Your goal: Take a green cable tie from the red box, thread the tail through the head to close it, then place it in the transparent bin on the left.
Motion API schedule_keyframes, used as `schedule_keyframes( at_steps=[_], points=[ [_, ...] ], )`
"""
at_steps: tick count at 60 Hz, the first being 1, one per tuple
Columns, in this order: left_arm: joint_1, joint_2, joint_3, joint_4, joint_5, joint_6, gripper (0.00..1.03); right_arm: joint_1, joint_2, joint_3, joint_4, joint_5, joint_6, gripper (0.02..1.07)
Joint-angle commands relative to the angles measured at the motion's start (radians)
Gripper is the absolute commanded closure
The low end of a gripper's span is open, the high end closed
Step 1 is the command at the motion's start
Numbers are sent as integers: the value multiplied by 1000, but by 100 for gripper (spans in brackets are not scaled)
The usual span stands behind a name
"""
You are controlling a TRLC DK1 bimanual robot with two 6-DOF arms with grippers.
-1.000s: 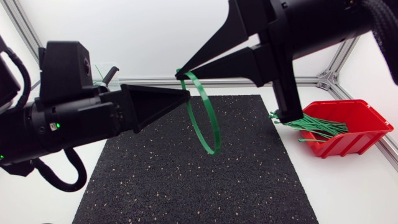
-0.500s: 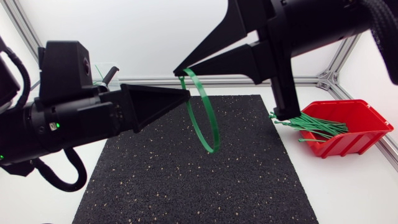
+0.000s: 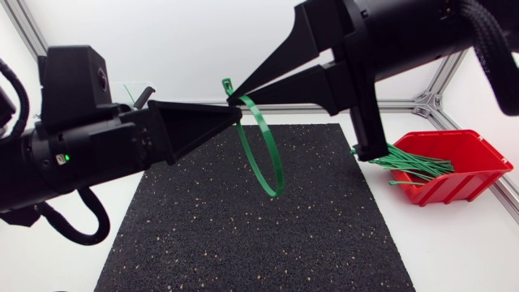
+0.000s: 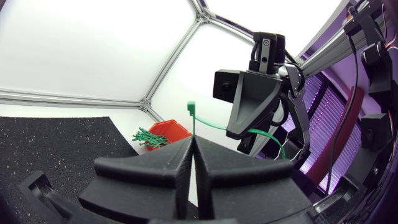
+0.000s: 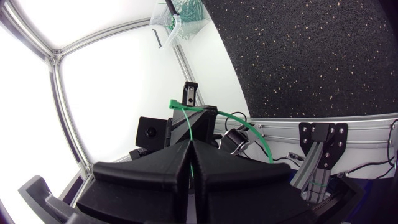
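Observation:
A green cable tie [image 3: 272, 159] hangs as a loop in the air above the black mat [image 3: 243, 243]. My left gripper [image 3: 240, 113] and my right gripper [image 3: 233, 98] meet tip to tip at the loop's upper end, and both are shut on it. In the left wrist view the strip [image 4: 191, 119] rises out of my left gripper [image 4: 193, 138], ends in its small square head, and a strand runs across to the right gripper. From my right gripper [image 5: 189, 142] the tie [image 5: 186, 121] stands up and curves away. The red box [image 3: 480, 156] holds several green ties [image 3: 415, 166].
The transparent bin [image 3: 131, 92] stands at the back left, mostly hidden behind my left arm; the right wrist view shows the bin [image 5: 176, 22] with green ties inside. Aluminium frame rails [image 3: 422, 104] border the white table.
The left gripper shifted slightly left and rose a little. The loop swung left with it, and the tie's head end now sticks up above the right fingertips.

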Motion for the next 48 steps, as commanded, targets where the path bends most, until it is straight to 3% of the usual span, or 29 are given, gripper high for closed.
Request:
schedule_keyframes(
  at_steps=[1,48],
  points=[
    [12,-5,-17,31,8,-21,100,-3,12,3,11,0,35,101],
    [35,11,-64,81,8,-67,100,9,36,23,34,-23,53,101]
  ],
)
